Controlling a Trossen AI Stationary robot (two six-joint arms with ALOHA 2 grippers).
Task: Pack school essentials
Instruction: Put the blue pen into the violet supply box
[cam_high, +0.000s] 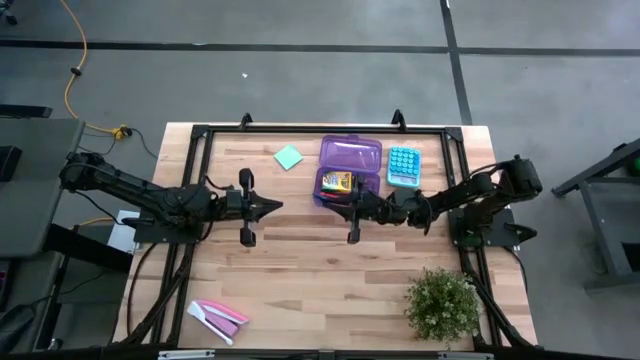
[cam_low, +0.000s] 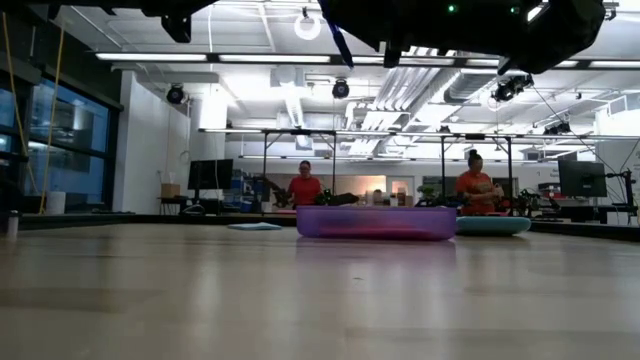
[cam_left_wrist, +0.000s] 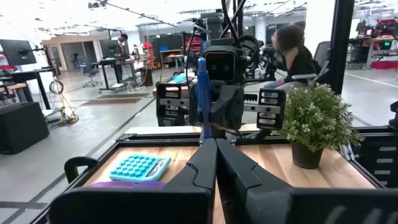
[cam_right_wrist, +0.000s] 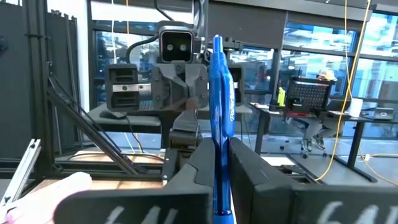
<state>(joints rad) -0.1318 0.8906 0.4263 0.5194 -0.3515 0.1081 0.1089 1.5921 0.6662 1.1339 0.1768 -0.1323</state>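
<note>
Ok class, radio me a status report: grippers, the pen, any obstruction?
Right gripper shut on blue pen, raised beside purple box. Left gripper shut, empty, mid-table. Nothing between pen and box.

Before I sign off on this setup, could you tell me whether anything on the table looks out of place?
Nothing spilled or damaged. One oddity: the right gripper holds the blue pen upright above the table beside the purple box rather than in it. The left gripper waits shut at mid-table.

blue pen (cam_right_wrist: 221, 93), purple box (cam_high: 349, 170), green sticky-note pad (cam_high: 289, 157), light-blue buttoned pad (cam_high: 402, 166)
</note>
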